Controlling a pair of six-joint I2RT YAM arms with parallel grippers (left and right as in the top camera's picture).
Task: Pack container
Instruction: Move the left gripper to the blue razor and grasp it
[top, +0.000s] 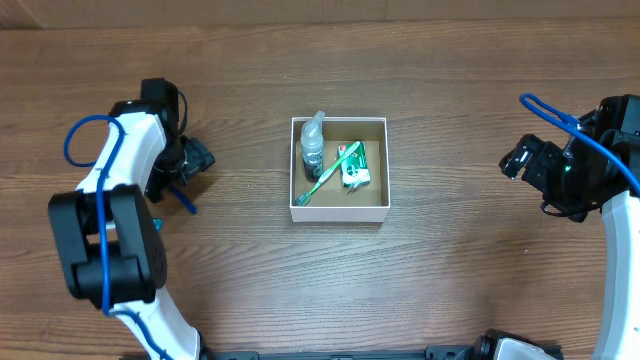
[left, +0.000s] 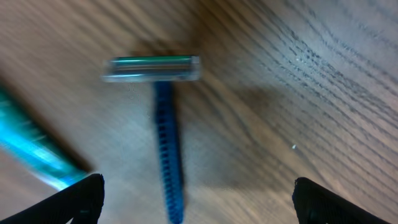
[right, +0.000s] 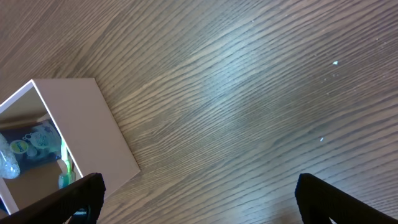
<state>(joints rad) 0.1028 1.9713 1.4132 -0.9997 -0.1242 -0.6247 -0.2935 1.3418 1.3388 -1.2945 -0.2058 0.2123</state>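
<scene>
L claw (left: 199, 202): fingers spread wide, gripping nothing. Blue razor (left: 168, 143) lies on wood table (left: 298, 81) just ahead, between the two fingers, head at far end. Blurred teal item (left: 31, 149) to claw's left, not identifiable. R claw (right: 199, 199): also spread, over table. The container (right: 93, 124) sits ahead-left of R claw, well apart from both claws. Inside: clear bottle (top: 313, 140), green toothbrush (top: 322, 182), green-white pkt (top: 353, 172).

text: none legible | green packet (top: 354, 172) in container (top: 338, 212): print (too small to read)
</scene>
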